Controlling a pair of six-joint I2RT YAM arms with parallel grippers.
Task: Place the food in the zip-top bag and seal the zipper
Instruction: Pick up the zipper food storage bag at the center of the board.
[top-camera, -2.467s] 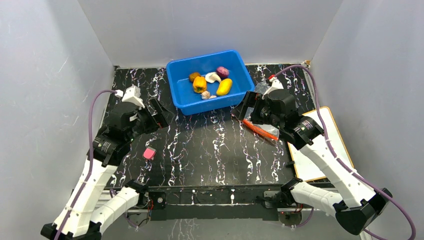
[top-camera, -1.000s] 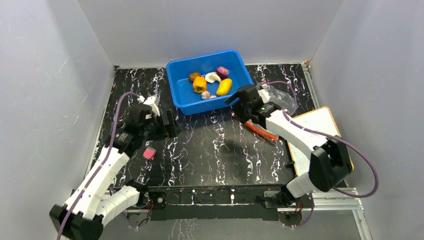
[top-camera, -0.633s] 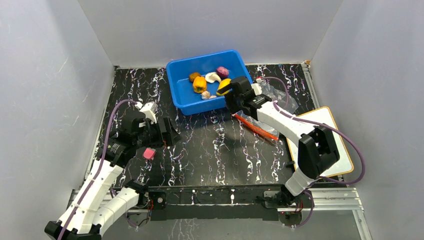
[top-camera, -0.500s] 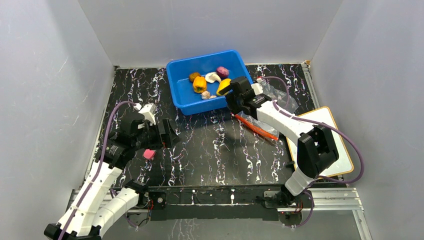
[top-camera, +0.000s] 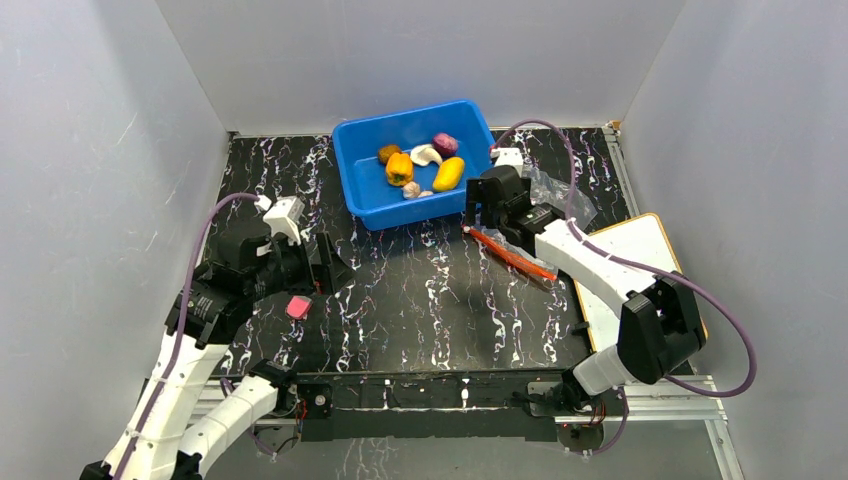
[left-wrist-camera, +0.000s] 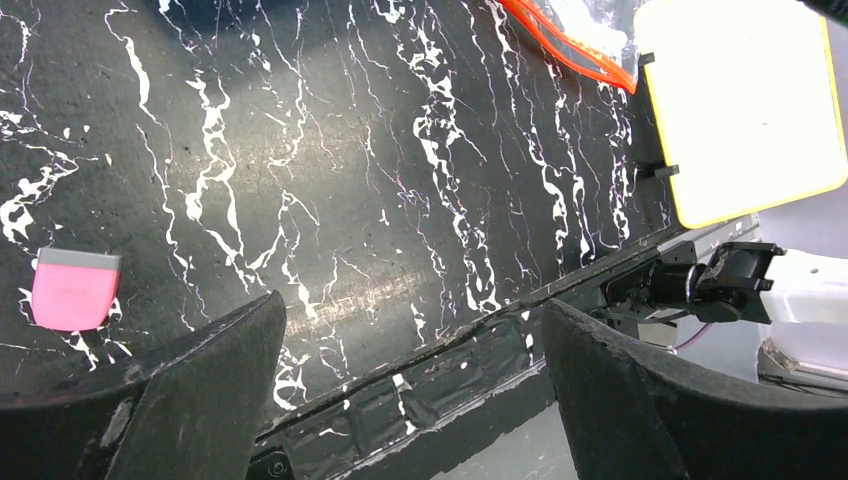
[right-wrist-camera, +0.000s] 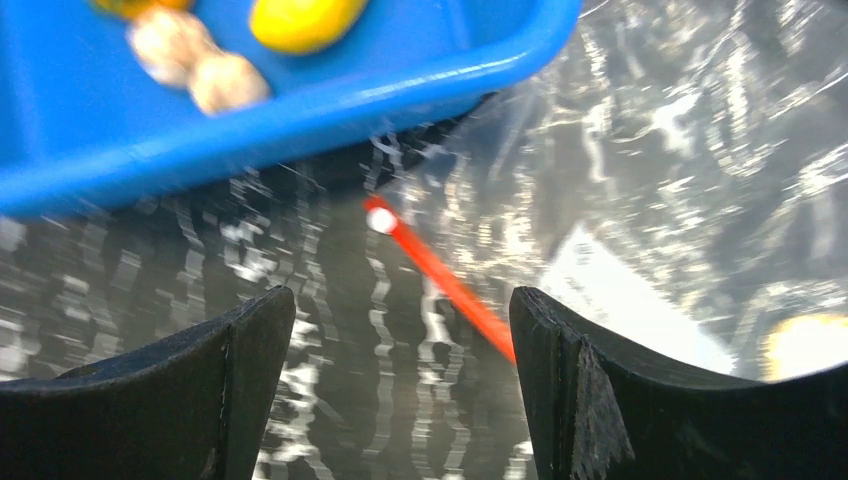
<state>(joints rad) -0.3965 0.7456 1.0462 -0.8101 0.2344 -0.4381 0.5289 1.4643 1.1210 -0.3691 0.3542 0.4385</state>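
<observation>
The food (top-camera: 418, 164) lies in a blue bin (top-camera: 365, 205): an orange-yellow pepper (top-camera: 399, 168), a yellow oval fruit (top-camera: 449, 174), a purple piece (top-camera: 445, 144), plus white and brown bits. The right wrist view shows the yellow fruit (right-wrist-camera: 305, 20) and beige bits (right-wrist-camera: 195, 60). The clear zip-top bag (top-camera: 556, 196) rests flat to the right of the bin, its red-orange zipper (top-camera: 512, 254) facing the table's middle. My right gripper (top-camera: 478, 212) hovers open and empty over the zipper's (right-wrist-camera: 440, 275) left end, just outside the bin. My left gripper (top-camera: 325, 265) stands open and empty over bare tabletop.
A small pink block (top-camera: 298, 307) lies near the left gripper, and it shows as the pink block (left-wrist-camera: 75, 290) in the left wrist view. A white board with a yellow rim (top-camera: 640, 290) lies at the table's right edge. Grey walls close in three sides.
My right gripper has drawn back from over the bin's right corner to the bag's zipper end, and its jaws have narrowed a little. The left arm has shifted slightly toward the table's near edge.
</observation>
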